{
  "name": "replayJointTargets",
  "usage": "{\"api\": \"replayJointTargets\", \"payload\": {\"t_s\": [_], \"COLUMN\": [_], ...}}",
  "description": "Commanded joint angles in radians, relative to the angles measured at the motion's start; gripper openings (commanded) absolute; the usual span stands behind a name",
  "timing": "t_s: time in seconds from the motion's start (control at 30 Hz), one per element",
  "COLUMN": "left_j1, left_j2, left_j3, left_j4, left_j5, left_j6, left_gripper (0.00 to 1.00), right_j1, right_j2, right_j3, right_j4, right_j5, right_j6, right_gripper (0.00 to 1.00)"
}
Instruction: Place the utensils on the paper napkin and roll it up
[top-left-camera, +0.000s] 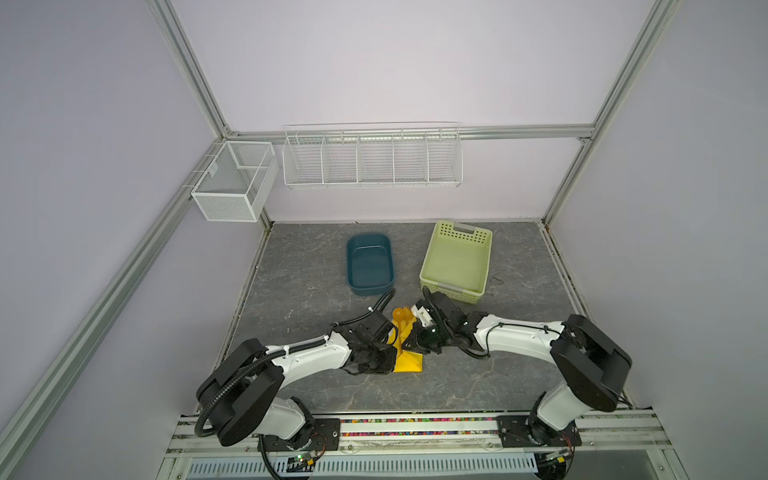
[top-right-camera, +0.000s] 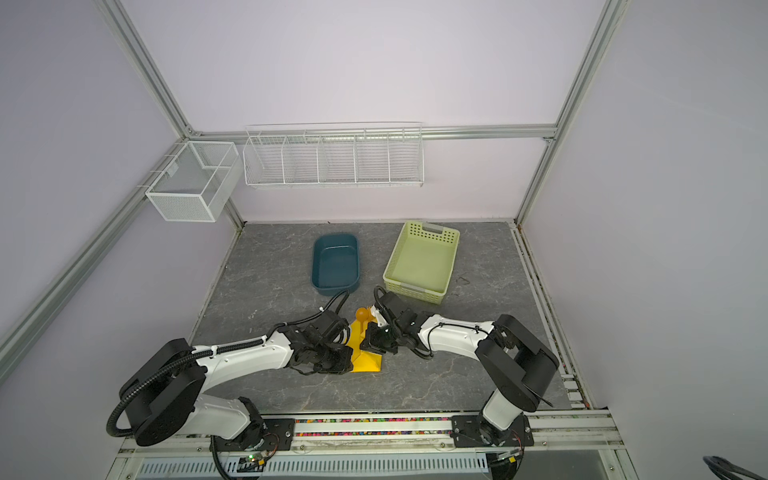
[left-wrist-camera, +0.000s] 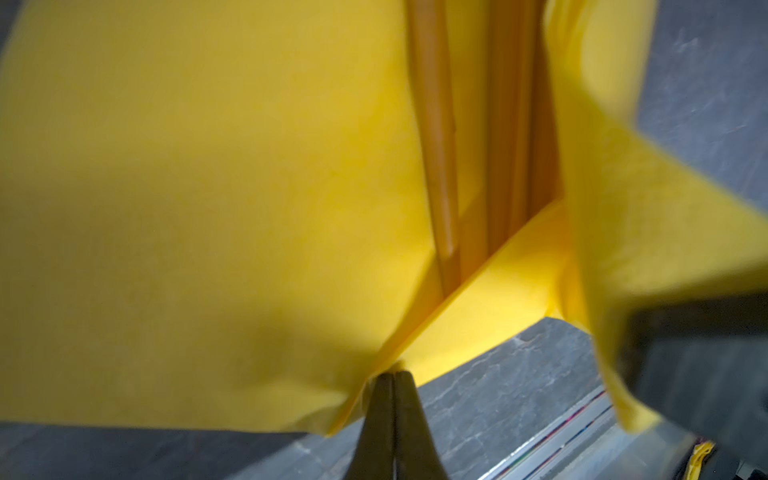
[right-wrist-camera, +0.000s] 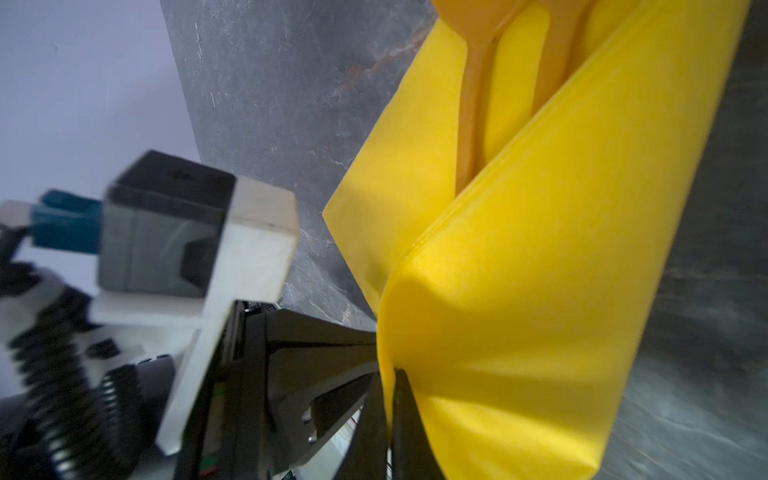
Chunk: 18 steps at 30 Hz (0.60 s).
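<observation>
**Top views.** One grey, marble-veined table top (top-left-camera: 299, 266) carries one pale green perforated plastic basket (top-left-camera: 463, 235), which is rectangular. One dark blue smooth plastic tub (top-left-camera: 370, 239) with rounded corners stands just beside the basket, on its left. One bright yellow paper napkin (top-left-camera: 409, 363) lies near the basket's front left corner, between the two arms. It is folded into a narrow raised trough, with a flat flap at the end away from the basket. The orange plastic utensils (top-left-camera: 401, 320) lie inside the trough. One round spoon (top-left-camera: 400, 312) bowl projects at the basket end; the other heads are too small to count. In both top views the left gripper (top-left-camera: 394, 344) and the right gripper (top-left-camera: 409, 340) meet the napkin (top-right-camera: 368, 362) from opposite sides.

**Left wrist view.** The left gripper (left-wrist-camera: 392, 384) has its two dark tapered fingers clenched flat together on a fold of the thin matte paper napkin (left-wrist-camera: 208, 208). The slim, glossy handles of the utensils (left-wrist-camera: 436, 145) lie parallel on it. One lies apart and the rest are packed too closely to count.

**Right wrist view.** The right gripper (right-wrist-camera: 392, 399) is clamped on the edge of the curled paper napkin (right-wrist-camera: 540, 291). Two orange handles show, one of them the spoon (right-wrist-camera: 473, 104).
</observation>
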<state>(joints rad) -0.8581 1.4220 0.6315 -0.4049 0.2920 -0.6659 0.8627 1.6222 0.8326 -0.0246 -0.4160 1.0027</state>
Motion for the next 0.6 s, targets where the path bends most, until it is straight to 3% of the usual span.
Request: {"api": "replayJointTargets", "payload": {"t_s": [0.0,0.57], "left_j1": [0.003,0.002], "left_j2": [0.015,0.022], "left_j3": [-0.010,-0.016], "left_j4": [0.008,0.024], "left_j5": [-0.002,0.008], "left_j6": [0.002,0.002], "left_gripper": [0.01,0.00], "right_j1": [0.008,0.038], "right_j2": [0.023,0.122], "right_j3": [0.020,0.021], "right_j4": [0.027,0.147], "right_j5": [-0.006,-0.023], "right_j6": [0.023,0.067], "right_gripper": [0.07,0.07]}}
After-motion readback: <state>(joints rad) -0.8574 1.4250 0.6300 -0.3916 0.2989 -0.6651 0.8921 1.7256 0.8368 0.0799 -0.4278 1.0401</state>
